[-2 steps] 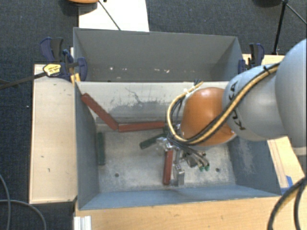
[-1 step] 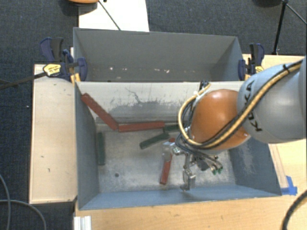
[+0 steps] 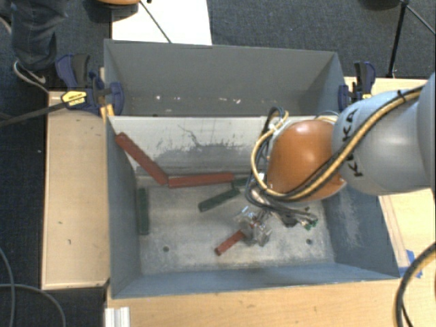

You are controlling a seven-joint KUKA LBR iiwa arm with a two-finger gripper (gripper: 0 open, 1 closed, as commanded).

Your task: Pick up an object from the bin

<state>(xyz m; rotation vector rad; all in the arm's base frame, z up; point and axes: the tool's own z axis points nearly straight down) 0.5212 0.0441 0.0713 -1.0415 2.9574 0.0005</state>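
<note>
In the camera view, the arm (image 3: 385, 148) is reaching into the grey bin (image 3: 124, 223) from the right. Its orange cover (image 3: 300, 161) and looped cables (image 3: 261, 157) are hiding the right part of the floor and the back right corner.

The gripper (image 3: 254, 232) is hanging low over the floor, right of the middle. It is showing as a small tangle of grey metal under the cover, so whether it is open or closed I cannot tell.

A short red-brown block (image 3: 229, 243) is lying tilted on the floor, with its right end running up against the gripper's tip. Whether that end is being gripped or only touched is too hard to make out.

Just behind the gripper, a dark green stick (image 3: 218, 200) is lying slantwise. A long red-brown stick (image 3: 199, 180) is lying along the foot of the back wall, and another red-brown stick (image 3: 139, 157) is leaning in the left corner. A dark green bar (image 3: 142, 211) is lying well apart by the left wall.

A small green bit (image 3: 308, 221) is peeking out from beneath the arm, mostly covered.
</note>
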